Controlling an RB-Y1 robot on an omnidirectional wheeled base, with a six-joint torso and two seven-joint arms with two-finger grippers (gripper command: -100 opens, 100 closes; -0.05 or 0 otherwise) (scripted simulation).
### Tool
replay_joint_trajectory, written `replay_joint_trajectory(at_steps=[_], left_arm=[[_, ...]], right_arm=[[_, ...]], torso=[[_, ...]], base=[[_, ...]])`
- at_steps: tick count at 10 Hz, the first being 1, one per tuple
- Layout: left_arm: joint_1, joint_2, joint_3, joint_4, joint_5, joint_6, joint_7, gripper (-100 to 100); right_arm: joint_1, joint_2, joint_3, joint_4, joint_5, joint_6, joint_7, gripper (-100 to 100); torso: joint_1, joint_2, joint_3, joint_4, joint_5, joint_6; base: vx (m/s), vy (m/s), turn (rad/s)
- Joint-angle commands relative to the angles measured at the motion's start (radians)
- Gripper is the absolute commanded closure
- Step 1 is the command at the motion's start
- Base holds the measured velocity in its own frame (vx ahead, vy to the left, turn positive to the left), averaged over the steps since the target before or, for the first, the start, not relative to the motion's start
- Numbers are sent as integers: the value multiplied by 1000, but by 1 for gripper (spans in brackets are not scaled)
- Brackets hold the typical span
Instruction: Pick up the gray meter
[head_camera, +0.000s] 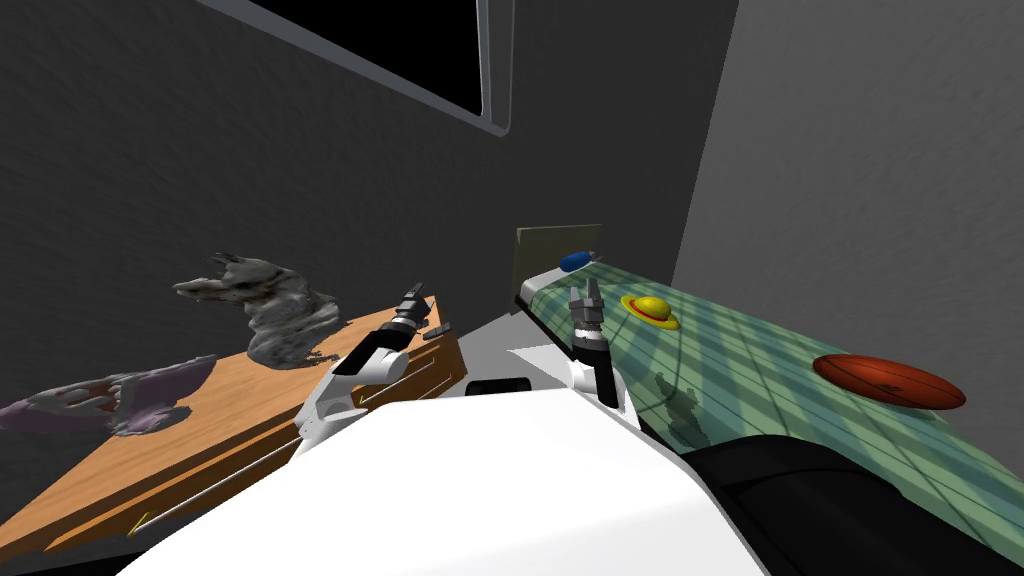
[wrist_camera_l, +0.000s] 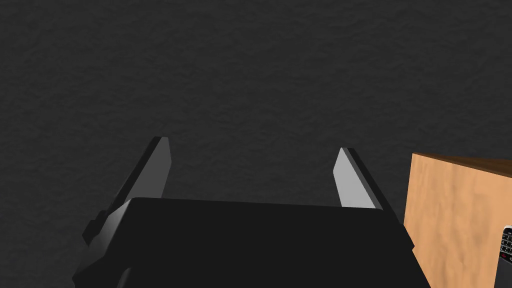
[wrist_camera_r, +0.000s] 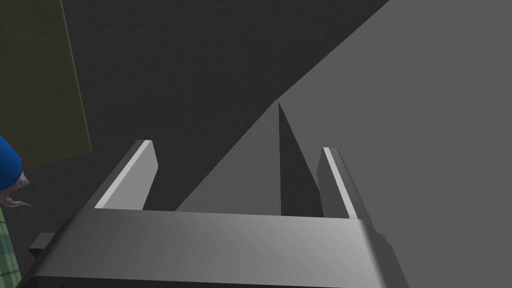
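- The bed (head_camera: 800, 360) with its green plaid cover is running along the robot's right side; the head view is showing most of its length, while the right wrist view is catching just a sliver of the plaid (wrist_camera_r: 7, 250)
- The wooden dresser (head_camera: 230, 400) is standing on the left; the left wrist view is showing one corner of its top (wrist_camera_l: 455, 215) against a dark wall
- An olive headboard (head_camera: 556, 252) is rising at the bed's far end, and it is appearing as a flat olive panel (wrist_camera_r: 35, 80) in the right wrist view
- Two gray sculptures are sitting on the dresser top in the head view, a shaggy animal figure (head_camera: 275, 305) and a flatter purplish one (head_camera: 110, 398), both well apart from the grippers
- A brown-orange ball (head_camera: 888, 381) is lying on the cover, a yellow hat (head_camera: 650, 309) with a red band is lying near the right gripper, and a small dark shadow (head_camera: 683, 408) is falling closer to the robot
- A blue object (head_camera: 573, 261) is lying by the headboard; its rounded end (wrist_camera_r: 7, 167) is showing beside the right fingers
- The left gripper (head_camera: 412, 297) (wrist_camera_l: 252, 145) is hovering over the dresser's end nearest the bed, fingers spread wide and gripping nothing
- The right gripper (head_camera: 587, 292) (wrist_camera_r: 237, 146) is hanging over the bed's edge, fingers likewise wide apart and empty
- The gray meter (head_camera: 437, 331) is lying flat on the dresser's end, just beside the left gripper; the head view is giving a small dark slab, while the left wrist view is showing its light casing and dark keypad (wrist_camera_l: 506, 247), outside the gap between the fingers
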Motion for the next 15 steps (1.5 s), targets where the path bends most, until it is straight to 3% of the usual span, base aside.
replay_joint_trajectory(at_steps=[1,15], left_arm=[[-8,13,6,7,11,50,5,-100],[-60,103,29,102,102,421,36,-100]], right_arm=[[0,0,0,0,0,0,0,0],[0,0,0,0,0,0,0,0]], torso=[[0,0,0,0,0,0],[1,-2,-1,0,0,0]], base=[[27,-49,27],[41,-35,23]])
